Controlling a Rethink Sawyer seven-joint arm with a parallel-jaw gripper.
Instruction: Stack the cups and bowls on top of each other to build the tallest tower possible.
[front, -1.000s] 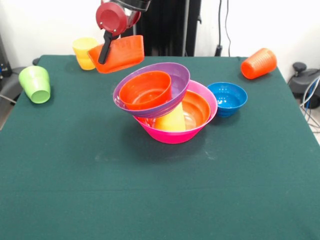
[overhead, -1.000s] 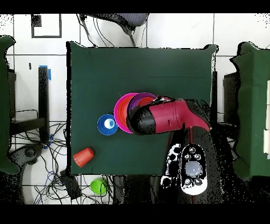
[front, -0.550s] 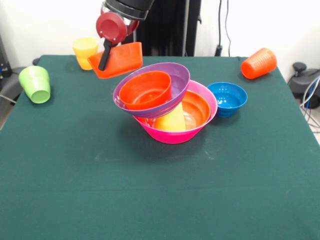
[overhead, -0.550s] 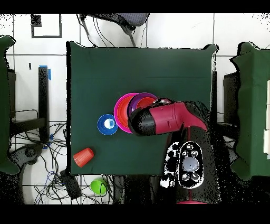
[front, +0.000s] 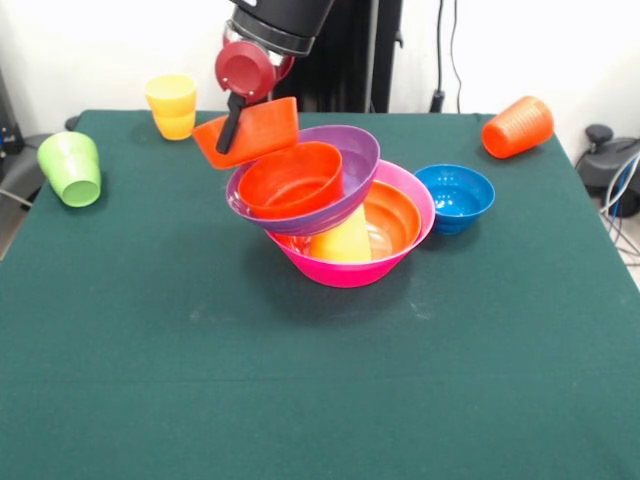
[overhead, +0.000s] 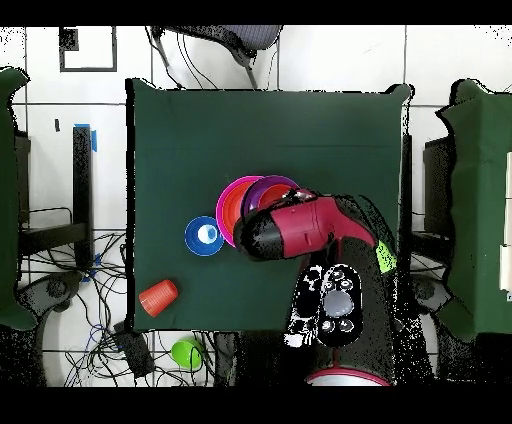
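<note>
Partly built tower (front: 340, 210) near the middle of the green desk (front: 300, 380): pink bowl (front: 400, 262) as base, holding a large orange bowl (front: 395, 215) and a yellow cup (front: 343, 240) lying inside it, with a tilted purple bowl (front: 355, 150) propped on top and a small orange bowl (front: 292, 180) nested in that. Hand (front: 232, 125) closed on the rim of a second small orange bowl (front: 262, 130), held tilted in the air just beside the purple bowl's far rim (contact between the two not certain). Still loose on the desk, and judged as work remaining: blue bowl (front: 455, 197) just beside the pink one, orange cup (front: 517, 126) lying on its side at a far corner, second yellow cup (front: 172, 106) upright at the far edge, green cup (front: 70, 168) tipped at the desk's edge. Front view alone showing the grip and the carried bowl; overhead view hiding these beneath the red arm (overhead: 300, 228), yet giving the plan spacing of pink bowl, blue bowl and orange cup, with the green cup seeming to lie just inside the desk's edge.
</note>
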